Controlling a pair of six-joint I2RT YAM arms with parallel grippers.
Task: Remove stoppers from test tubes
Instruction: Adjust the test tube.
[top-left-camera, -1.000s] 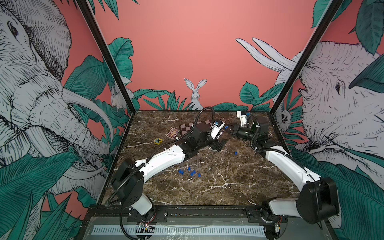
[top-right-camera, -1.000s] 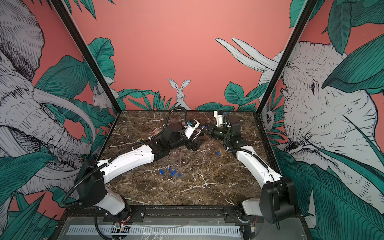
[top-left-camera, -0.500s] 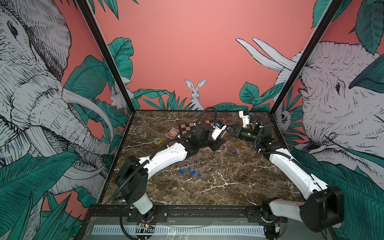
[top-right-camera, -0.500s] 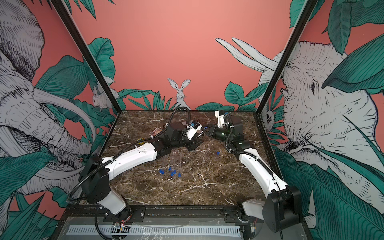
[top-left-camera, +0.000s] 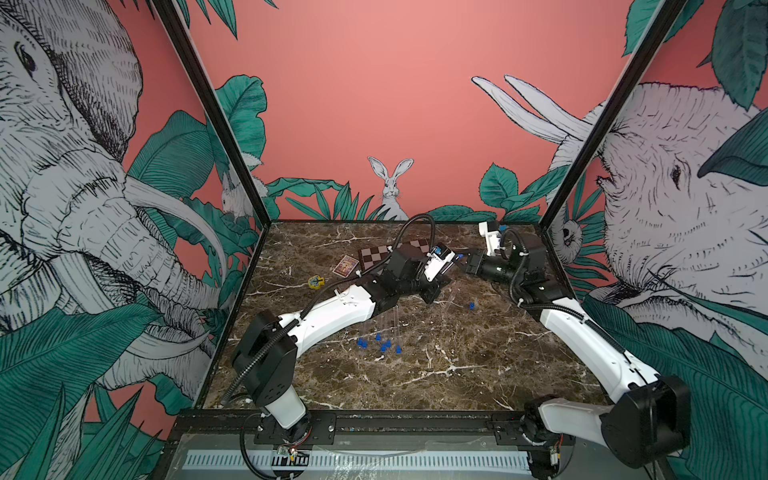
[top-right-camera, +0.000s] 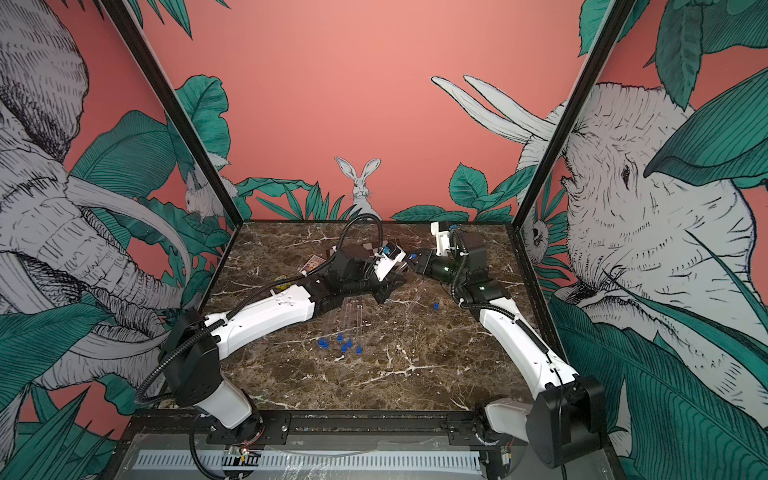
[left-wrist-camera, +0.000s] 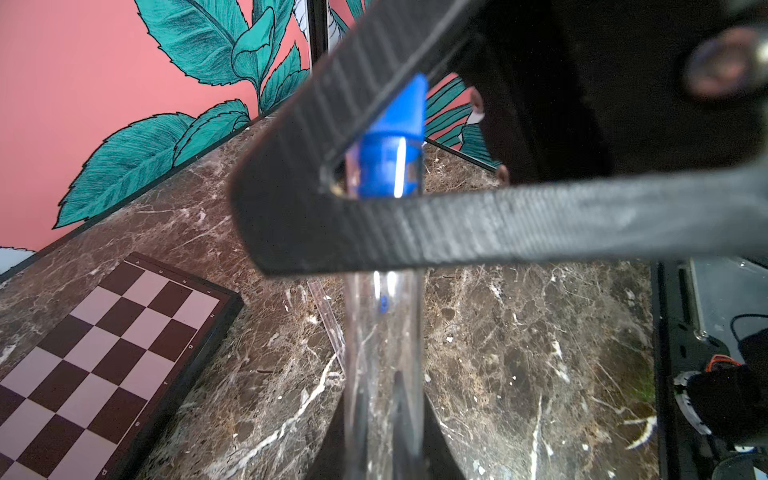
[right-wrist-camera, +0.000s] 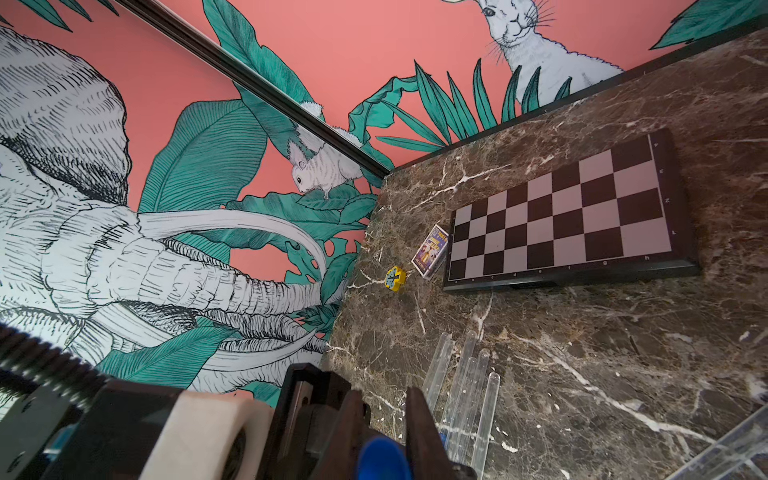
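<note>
1. The left gripper (left-wrist-camera: 384, 449) is clamped shut on the test tube (left-wrist-camera: 382, 332), low on its body. It holds the tube raised, just right of the chessboard (left-wrist-camera: 104, 353).
2. The tube is now braced, so its stopper (left-wrist-camera: 390, 137) can probably be pulled next.
3. The right gripper (right-wrist-camera: 384, 415) straddles that stopper. I cannot tell whether it pinches it.
4. The held tube has only the plug in its mouth.
5. The other tubes (top-right-camera: 358, 322) lie robot-side of the chessboard, with blue plugs (top-right-camera: 348, 344) at their near ends.
6. One loose stopper (top-left-camera: 471, 306) lies further right of the chessboard.
</note>
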